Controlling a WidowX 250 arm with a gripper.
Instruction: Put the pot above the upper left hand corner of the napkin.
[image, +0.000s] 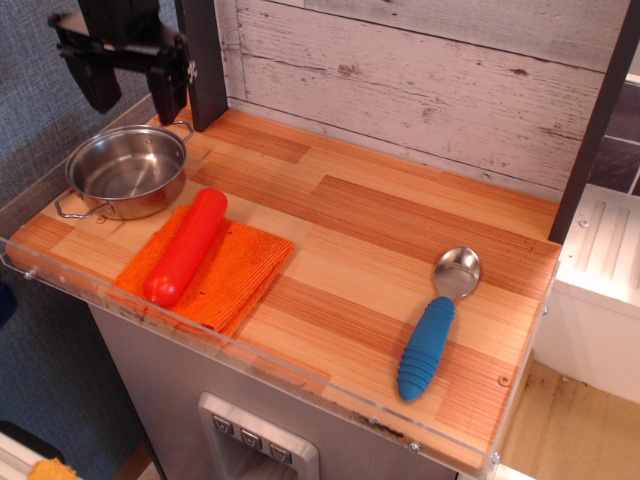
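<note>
The shiny steel pot (126, 173) stands upright on the wooden counter at the far left, just beyond the far left corner of the orange napkin (208, 268). Its rim touches or slightly overlaps the napkin's edge. My black gripper (133, 97) hangs above the pot, well clear of it, open and empty. A long red sausage toy (186, 246) lies across the napkin.
A spoon with a blue handle (437, 321) lies at the right of the counter. A whitewashed plank wall (420, 80) backs the counter. A clear plastic lip (250, 352) runs along the front and left edges. A dark post (596, 120) stands at the right.
</note>
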